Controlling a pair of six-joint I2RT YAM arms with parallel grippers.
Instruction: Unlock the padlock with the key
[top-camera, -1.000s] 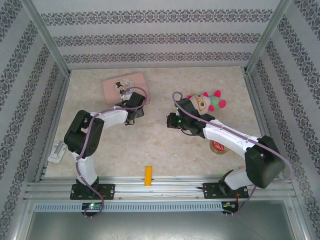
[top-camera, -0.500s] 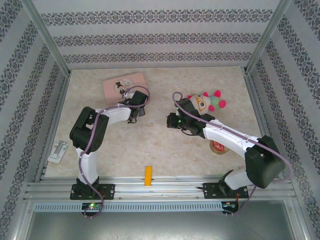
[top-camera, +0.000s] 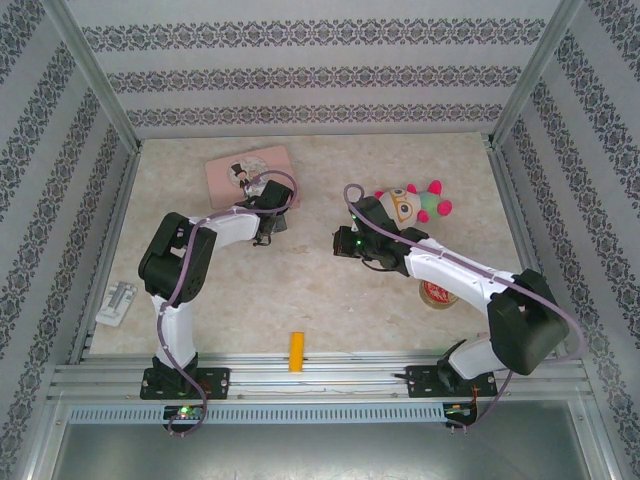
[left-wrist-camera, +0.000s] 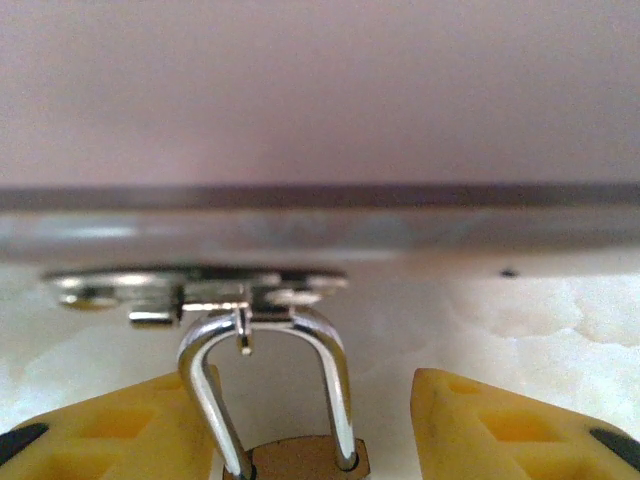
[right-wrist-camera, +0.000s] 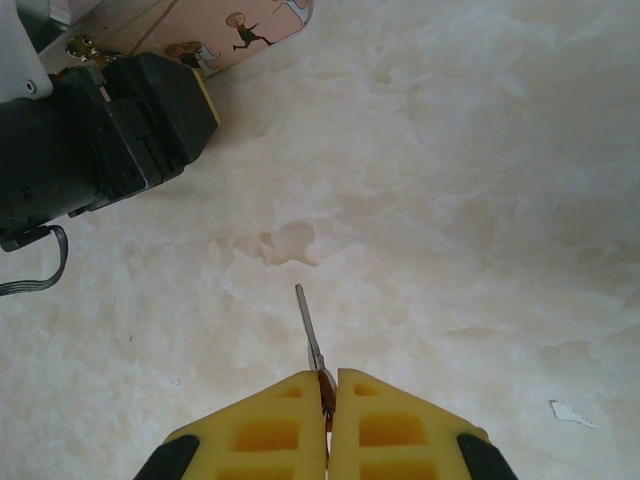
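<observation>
Brass of the padlock (left-wrist-camera: 305, 462) sits low between the yellow fingers of your left hand (left-wrist-camera: 312, 380), and its silver shackle rises through the latch of the pink tin (right-wrist-camera: 250, 35). That hand stands half wide around the lock, with one finger clear of it, so treat the lock as not yet gripped. Your right hand (right-wrist-camera: 328, 385) is pinched tight on the key (right-wrist-camera: 308, 335), whose blade sticks straight out ahead of the fingertips. The lock lies ahead and to the left of that blade, across bare surface (right-wrist-camera: 450, 200), past the left hand's black body. You will likely need to swing the blade leftward. The keyhole itself is hidden.
</observation>
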